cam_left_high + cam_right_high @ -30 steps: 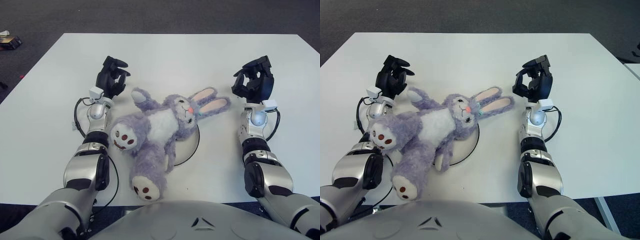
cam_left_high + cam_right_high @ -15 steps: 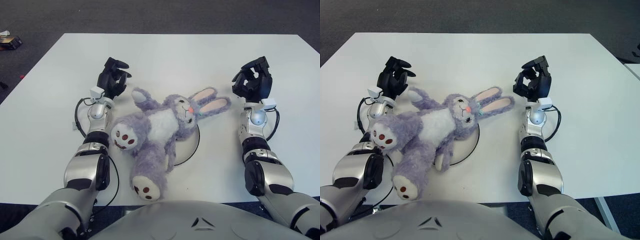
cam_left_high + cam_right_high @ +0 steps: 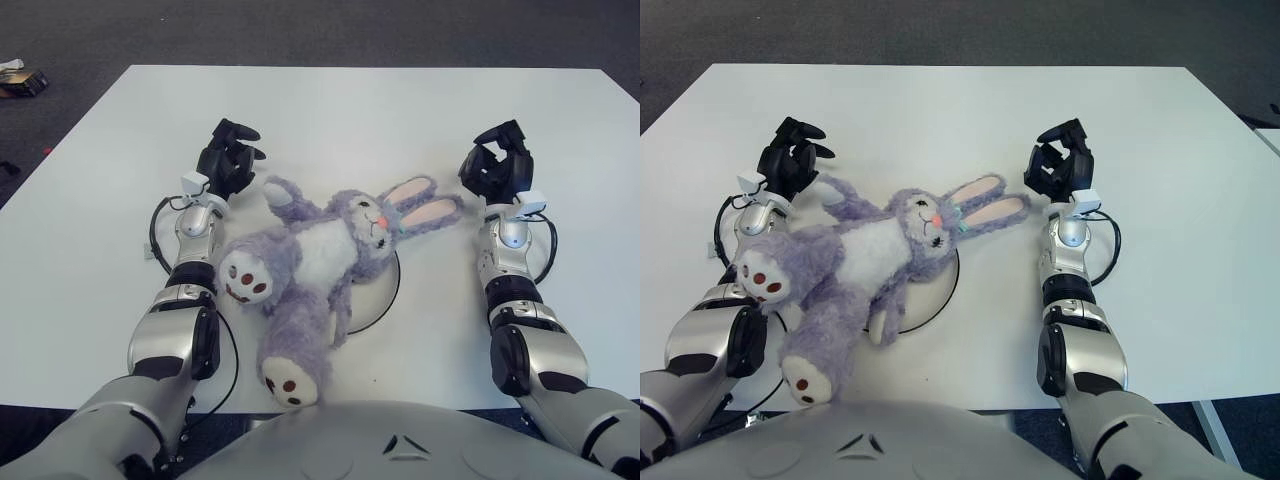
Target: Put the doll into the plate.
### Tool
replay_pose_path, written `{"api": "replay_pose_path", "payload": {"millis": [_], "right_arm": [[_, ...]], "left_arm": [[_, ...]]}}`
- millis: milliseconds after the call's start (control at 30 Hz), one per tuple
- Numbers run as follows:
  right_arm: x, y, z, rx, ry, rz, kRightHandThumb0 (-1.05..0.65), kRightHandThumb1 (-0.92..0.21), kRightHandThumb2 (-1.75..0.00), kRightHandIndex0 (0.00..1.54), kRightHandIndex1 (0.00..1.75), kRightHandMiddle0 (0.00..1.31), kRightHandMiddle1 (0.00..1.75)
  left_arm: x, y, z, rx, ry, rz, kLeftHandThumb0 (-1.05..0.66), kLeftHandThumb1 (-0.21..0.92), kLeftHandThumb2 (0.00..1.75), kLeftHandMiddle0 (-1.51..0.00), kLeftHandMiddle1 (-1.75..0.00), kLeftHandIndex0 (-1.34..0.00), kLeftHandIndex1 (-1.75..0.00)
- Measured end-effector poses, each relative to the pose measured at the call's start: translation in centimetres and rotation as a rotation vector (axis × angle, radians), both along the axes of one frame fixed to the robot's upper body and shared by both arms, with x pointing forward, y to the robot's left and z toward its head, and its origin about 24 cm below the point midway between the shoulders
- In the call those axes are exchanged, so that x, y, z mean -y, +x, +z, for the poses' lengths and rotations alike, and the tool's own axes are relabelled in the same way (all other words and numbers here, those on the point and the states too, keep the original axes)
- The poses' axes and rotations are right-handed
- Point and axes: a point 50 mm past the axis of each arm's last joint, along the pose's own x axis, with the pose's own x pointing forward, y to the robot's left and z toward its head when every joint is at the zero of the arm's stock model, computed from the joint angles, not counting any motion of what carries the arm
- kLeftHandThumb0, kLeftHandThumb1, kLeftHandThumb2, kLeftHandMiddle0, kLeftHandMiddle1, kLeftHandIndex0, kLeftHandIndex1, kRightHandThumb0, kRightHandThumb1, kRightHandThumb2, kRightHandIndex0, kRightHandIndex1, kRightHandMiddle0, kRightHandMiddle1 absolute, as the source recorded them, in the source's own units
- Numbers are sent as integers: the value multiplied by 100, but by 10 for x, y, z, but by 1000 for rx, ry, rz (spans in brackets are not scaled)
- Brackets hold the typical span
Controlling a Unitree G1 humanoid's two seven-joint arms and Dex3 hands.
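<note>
A purple plush rabbit doll (image 3: 325, 250) lies on its back across a white plate (image 3: 385, 290). Its head and pink-lined ears (image 3: 420, 205) point right, its legs (image 3: 285, 345) reach toward the table's near edge. The doll covers most of the plate; only the plate's right rim shows. My left hand (image 3: 228, 160) is just left of the doll's raised arm (image 3: 280, 195), fingers relaxed, holding nothing. My right hand (image 3: 497, 170) is just right of the ear tips, fingers relaxed, holding nothing.
The white table (image 3: 360, 110) stretches behind the doll and to both sides. Dark carpet floor (image 3: 300, 30) lies beyond the far edge. A small dark object (image 3: 20, 82) lies on the floor at far left.
Both hands have moved slightly inward toward the doll. The doll's legs have shifted a little toward the near edge. Nothing was taken hold of.
</note>
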Motion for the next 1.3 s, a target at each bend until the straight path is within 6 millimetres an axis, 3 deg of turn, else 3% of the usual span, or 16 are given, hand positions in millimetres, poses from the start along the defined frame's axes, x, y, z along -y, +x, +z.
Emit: {"api": "replay_pose_path", "payload": {"millis": [200, 600, 1300], "right_arm": [[5, -17, 2, -80, -29, -4, -39, -63, -91, 99, 175, 38, 175], [10, -39, 6, -70, -50, -20, -38, -66, -86, 97, 175, 36, 175], [5, -46, 11, -80, -20, -66, -38, -68, -83, 94, 175, 35, 175]], "left_arm": [[1, -3, -7, -46, -4, 18, -1, 73, 72, -31, -164, -31, -163], [-1, -9, -9, -75, 2, 38, -1, 71, 74, -33, -163, -33, -161], [8, -22, -6, -68, -26, 46, -1, 68, 78, -36, -162, -36, -161]]}}
